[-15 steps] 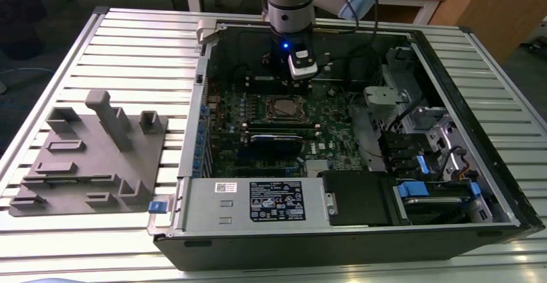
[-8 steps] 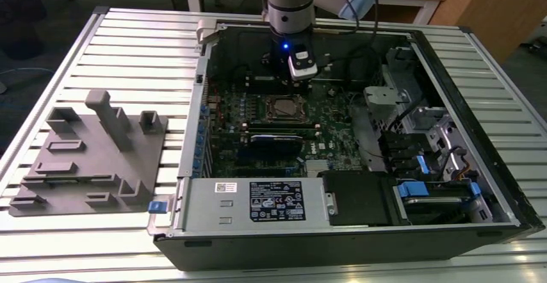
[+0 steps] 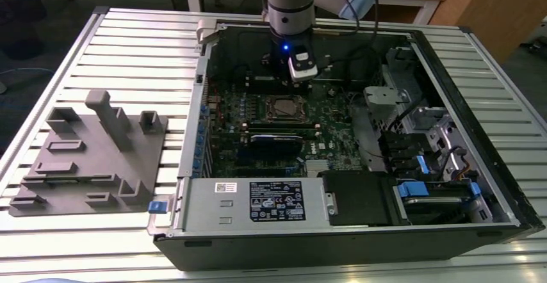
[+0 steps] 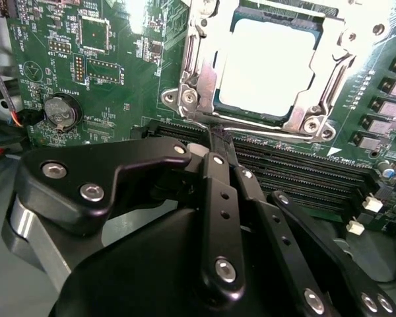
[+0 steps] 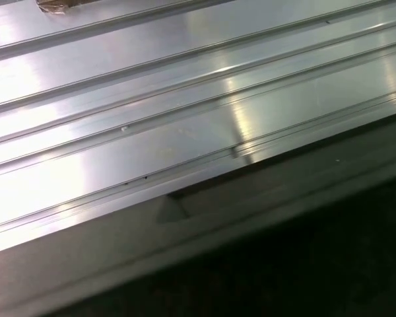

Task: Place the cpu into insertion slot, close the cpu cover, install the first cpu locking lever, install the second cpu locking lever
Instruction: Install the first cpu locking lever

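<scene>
Exterior view: black gripper, upper centre of frame, inside open black computer case on ribbed aluminium bench, just above square metal-rimmed insertion slot.
Second wrist view: gripper closed, tips touching thin steel locking lever beside shiny cpu cover, which lies over pale matte square cpu.
First wrist view: glossy grooved bench.

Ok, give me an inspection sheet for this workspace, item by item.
Surface: slatted metal table, open computer case on it.
Job's things: cpu seated in the insertion slot; cpu cover down over its edges.
Clutter: grey fixture block on the table, at the exterior view's left of the case.
Grippers: gripper beside the slot, fingers shut, tips at the cover's edge.
Cables: cables hang behind the arm.
Surroundings: wooden furniture beyond the table.
</scene>
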`<state>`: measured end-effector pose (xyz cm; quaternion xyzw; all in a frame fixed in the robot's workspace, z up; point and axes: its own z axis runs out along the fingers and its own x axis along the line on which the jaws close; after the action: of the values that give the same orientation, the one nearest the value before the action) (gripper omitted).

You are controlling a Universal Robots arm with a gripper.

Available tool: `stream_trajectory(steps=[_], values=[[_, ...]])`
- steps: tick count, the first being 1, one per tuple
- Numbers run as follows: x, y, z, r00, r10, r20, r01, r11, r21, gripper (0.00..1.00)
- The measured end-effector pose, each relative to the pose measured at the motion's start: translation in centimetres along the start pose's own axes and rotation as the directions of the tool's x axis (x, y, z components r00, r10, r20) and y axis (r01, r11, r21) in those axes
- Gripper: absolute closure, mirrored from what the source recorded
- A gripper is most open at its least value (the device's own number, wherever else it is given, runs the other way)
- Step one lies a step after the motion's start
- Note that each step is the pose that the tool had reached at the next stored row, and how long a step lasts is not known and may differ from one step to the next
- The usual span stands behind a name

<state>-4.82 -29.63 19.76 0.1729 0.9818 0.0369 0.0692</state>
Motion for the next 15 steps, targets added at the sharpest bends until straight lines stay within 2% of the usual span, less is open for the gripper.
stream_trajectory(steps=[15], values=[[-0.12, -0.32, 0.00, 1.0000, 0.000, -0.0006, 0.000, 1.0000, -0.0016, 0.89]])
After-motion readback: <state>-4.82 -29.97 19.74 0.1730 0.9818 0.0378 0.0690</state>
